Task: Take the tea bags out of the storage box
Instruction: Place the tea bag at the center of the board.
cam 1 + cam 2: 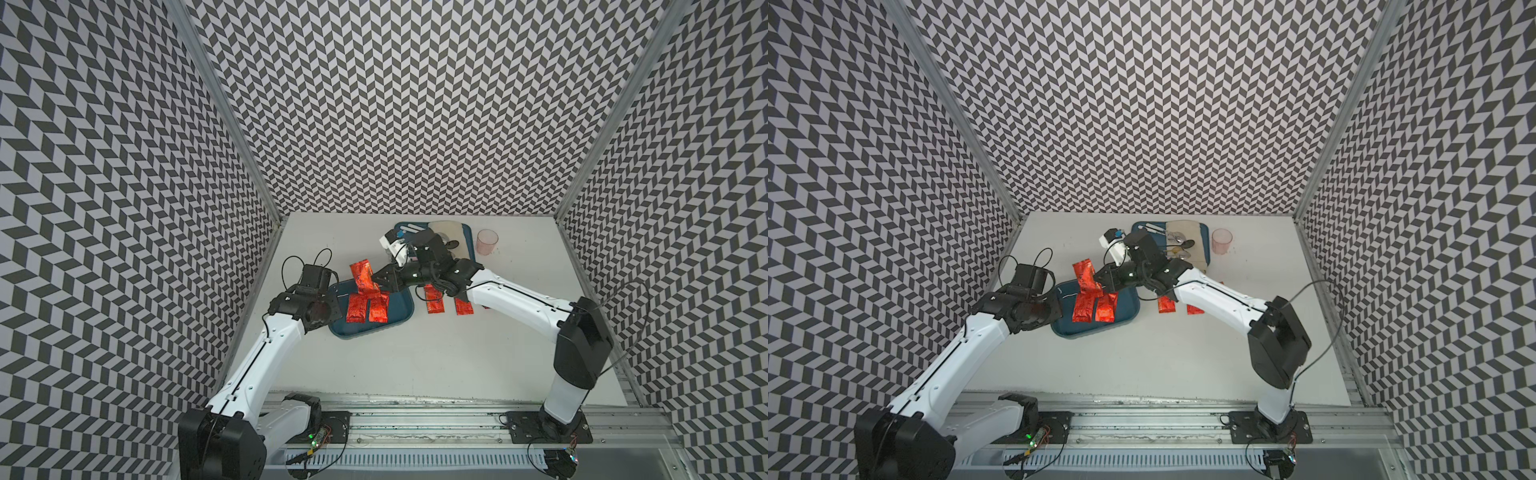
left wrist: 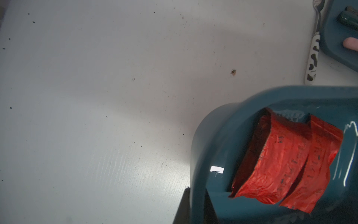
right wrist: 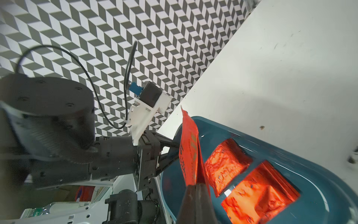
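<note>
Room: three walls (image 1: 415,104) papered in a black-and-white chevron pattern, with aluminium posts (image 1: 232,124) at the corners. Both my arms are bolted to a metal rail (image 1: 415,419) along the near edge.

Surface: the bench (image 1: 415,365) is white and matte. Up close in the left wrist view it shows fine scratches, scattered dark specks and one brown fleck (image 2: 233,72).

The storage box (image 1: 399,311), dark teal, sits on the bench left of its middle. My left end effector (image 3: 171,152) is closed on the box's rim at the end nearest that arm, one finger on either side of the wall.

My right end effector (image 3: 195,190) is clamped on one tea bag (image 3: 188,147), pinched at its lower end. The bag stands up above the box, clear of the floor. In both top views its free end juts past the far rim.

A pair of tea bags (image 1: 356,309) lies side by side on the box floor. At least three loose tea bags (image 1: 433,302) lie on the bare bench right of the box, partly under my right arm.

Far side: a flatter teal tray (image 1: 467,241) holds cutlery and a beige cloth. A pink translucent cup (image 1: 487,241) stands just right of it. A spoon (image 2: 312,58) with a cow-spot handle lies on the bench beside the tray.
</note>
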`<move>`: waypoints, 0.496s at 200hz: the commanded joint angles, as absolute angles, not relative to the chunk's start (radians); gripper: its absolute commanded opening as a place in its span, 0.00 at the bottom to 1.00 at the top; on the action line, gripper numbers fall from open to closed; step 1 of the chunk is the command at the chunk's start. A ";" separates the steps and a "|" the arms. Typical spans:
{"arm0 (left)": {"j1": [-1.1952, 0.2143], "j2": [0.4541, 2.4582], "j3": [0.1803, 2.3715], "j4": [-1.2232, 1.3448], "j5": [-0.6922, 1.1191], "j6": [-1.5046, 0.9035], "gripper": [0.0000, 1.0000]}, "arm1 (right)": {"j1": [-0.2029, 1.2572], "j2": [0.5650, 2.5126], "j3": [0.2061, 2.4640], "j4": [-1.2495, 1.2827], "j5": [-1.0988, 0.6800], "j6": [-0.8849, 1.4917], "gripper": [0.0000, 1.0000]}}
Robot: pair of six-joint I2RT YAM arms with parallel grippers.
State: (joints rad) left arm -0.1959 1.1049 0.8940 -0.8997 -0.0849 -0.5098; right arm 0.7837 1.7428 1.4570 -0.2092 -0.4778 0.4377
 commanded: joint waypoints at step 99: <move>-0.195 1.072 0.897 -0.881 -0.086 -0.512 0.00 | 0.536 1.217 0.682 -0.177 -0.549 0.474 0.00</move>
